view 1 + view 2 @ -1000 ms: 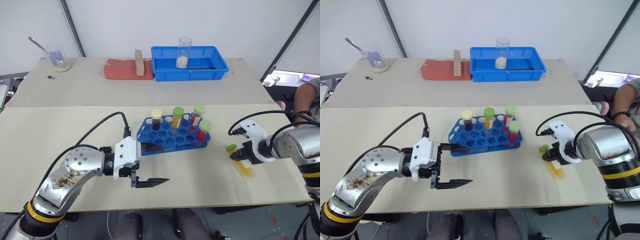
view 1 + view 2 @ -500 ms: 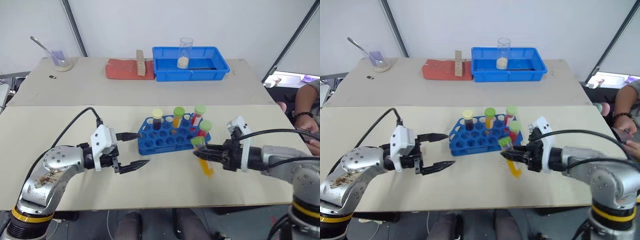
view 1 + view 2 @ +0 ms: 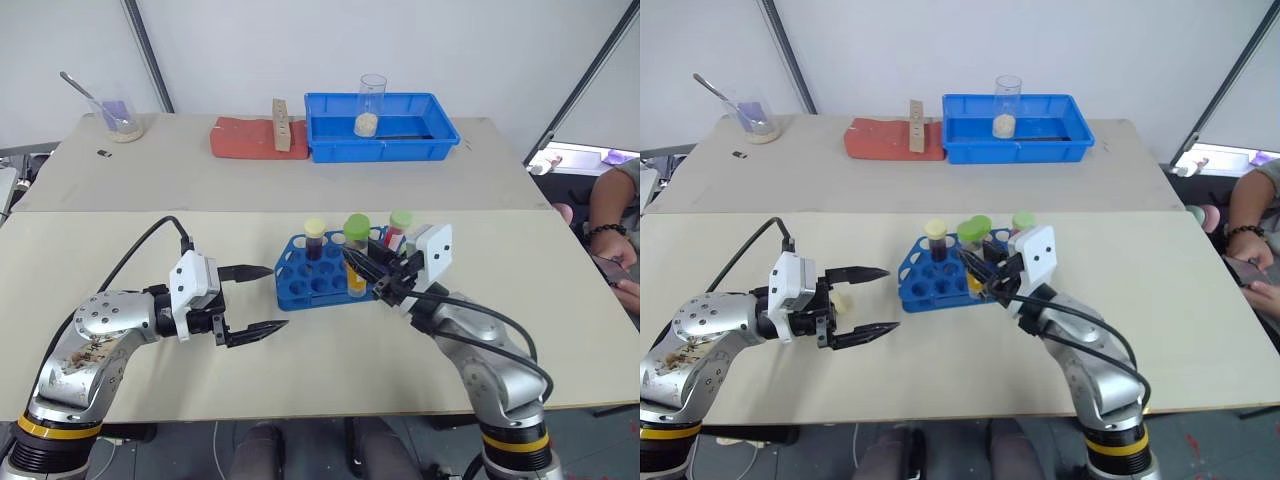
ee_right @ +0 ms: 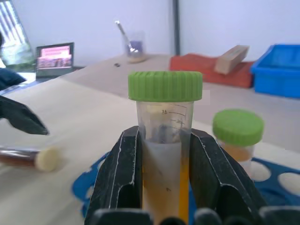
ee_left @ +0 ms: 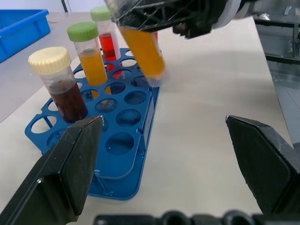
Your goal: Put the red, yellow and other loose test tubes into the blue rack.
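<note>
Since a second ago we've swung our right gripper [image 3: 985, 272] from the bare table [image 3: 560, 300] on the right across to the blue rack [image 3: 300, 285], carrying the yellow tube [image 5: 140, 47] with it, and our left gripper [image 3: 262, 298] has backed off to the left of the rack. The right jaws are clamped just under the tube's green cap [image 4: 165, 86], so the liquid end hangs free to go in first. It sits tilted over the rack's near holes, not seated yet as far as we can tell. We'd say the tilt needs straightening before lowering, or the tip could catch a rim.

The left jaws are spread wide with nothing in them, parked beside the rack, probably to stay clear of the drop-in. Four tubes already stand in the rack, three toward the back and one near the front right. One more loose tube [image 3: 843, 297], pale-capped with dark liquid, lies on the table by the left gripper, so that one's likely next.
</note>
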Motion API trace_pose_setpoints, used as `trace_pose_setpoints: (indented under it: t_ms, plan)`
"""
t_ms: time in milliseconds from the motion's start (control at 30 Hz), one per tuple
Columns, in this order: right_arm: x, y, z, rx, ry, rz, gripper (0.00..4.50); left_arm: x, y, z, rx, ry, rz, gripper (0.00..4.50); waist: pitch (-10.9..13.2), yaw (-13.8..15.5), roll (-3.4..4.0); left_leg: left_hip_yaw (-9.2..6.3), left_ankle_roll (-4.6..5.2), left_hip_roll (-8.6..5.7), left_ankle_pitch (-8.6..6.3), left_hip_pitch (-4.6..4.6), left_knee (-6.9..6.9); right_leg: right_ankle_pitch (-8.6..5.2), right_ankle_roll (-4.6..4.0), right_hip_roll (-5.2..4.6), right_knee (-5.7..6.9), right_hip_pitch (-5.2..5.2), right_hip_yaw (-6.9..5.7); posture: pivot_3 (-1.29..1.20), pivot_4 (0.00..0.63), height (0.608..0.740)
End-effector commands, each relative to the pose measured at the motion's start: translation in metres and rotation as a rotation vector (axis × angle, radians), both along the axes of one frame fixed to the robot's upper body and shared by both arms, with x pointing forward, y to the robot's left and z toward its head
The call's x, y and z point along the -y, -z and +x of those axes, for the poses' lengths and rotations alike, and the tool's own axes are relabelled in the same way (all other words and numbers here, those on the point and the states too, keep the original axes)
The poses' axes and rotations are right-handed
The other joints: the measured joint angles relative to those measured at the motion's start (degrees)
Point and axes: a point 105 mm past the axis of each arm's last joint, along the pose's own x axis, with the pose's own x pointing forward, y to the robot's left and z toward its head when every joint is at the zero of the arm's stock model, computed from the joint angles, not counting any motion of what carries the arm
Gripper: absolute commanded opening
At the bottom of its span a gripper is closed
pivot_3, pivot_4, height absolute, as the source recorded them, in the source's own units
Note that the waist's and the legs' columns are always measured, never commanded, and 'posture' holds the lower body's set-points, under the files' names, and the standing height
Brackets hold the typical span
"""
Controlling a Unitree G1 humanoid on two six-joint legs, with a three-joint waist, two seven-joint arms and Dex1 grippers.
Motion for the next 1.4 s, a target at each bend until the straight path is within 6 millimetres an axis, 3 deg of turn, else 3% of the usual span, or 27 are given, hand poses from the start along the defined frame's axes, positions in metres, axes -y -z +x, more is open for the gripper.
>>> trace_pose_setpoints:
  t_ms: [33, 333, 1033, 1067, 1300, 1400]
  plan:
    - [0.002, -0.011, 0.003, 0.115, 0.06, 0.012, 0.99, 0.008, -0.012, -0.004, 0.04, 0.038, -0.004, 4.5, 0.0, -0.01, 0.0, 0.0, 0.0, 0.0, 0.0, 0.0, 0.0, 0.0, -0.01, 0.0, 0.01, 0.0, 0.0, 0.0, 0.15, 0.74]
    - [0.006, -0.001, 0.01, 0.135, 0.135, 0.015, 0.99, 0.016, -0.02, -0.005, 0.039, 0.049, -0.01, 4.5, 0.0, 0.01, 0.0, -0.01, 0.0, 0.0, 0.0, 0.02, -0.01, 0.0, -0.01, 0.0, 0.04, 0.0, -0.01, 0.0, 0.15, 0.74]
    - [0.008, 0.016, 0.006, 0.139, 0.184, 0.058, 0.99, 0.026, -0.03, -0.001, 0.033, 0.036, -0.035, 4.5, 0.0, -0.04, 0.0, -0.03, 0.0, 0.0, 0.0, 0.07, -0.02, 0.01, 0.0, 0.01, 0.11, 0.01, 0.0, 0.0, 0.15, 0.74]
    - [0.008, 0.016, 0.005, 0.135, 0.179, 0.063, 2.02, 0.026, -0.03, 0.0, 0.033, 0.034, -0.035, 4.5, 0.0, -0.04, 0.0, -0.03, 0.0, 0.0, 0.0, 0.07, -0.02, 0.01, 0.0, 0.01, 0.11, 0.01, 0.0, 0.0, 0.15, 0.74]
    - [0.01, 0.023, -0.005, 0.112, 0.135, -0.043, 4.4, 0.019, -0.03, 0.004, 0.026, -0.016, -0.029, 4.5, 0.0, -0.01, 0.0, -0.03, 0.0, 0.0, 0.0, 0.07, -0.01, -0.01, -0.02, 0.01, 0.11, 0.02, 0.0, 0.0, 0.15, 0.74]
    - [0.011, 0.027, -0.014, 0.09, 0.089, -0.122, 4.4, 0.012, -0.033, 0.009, 0.033, -0.063, -0.01, 4.5, 0.0, 0.0, 0.0, -0.02, 0.0, 0.0, 0.0, 0.07, -0.01, -0.03, -0.05, 0.01, 0.11, 0.01, 0.01, 0.0, 0.15, 0.74]
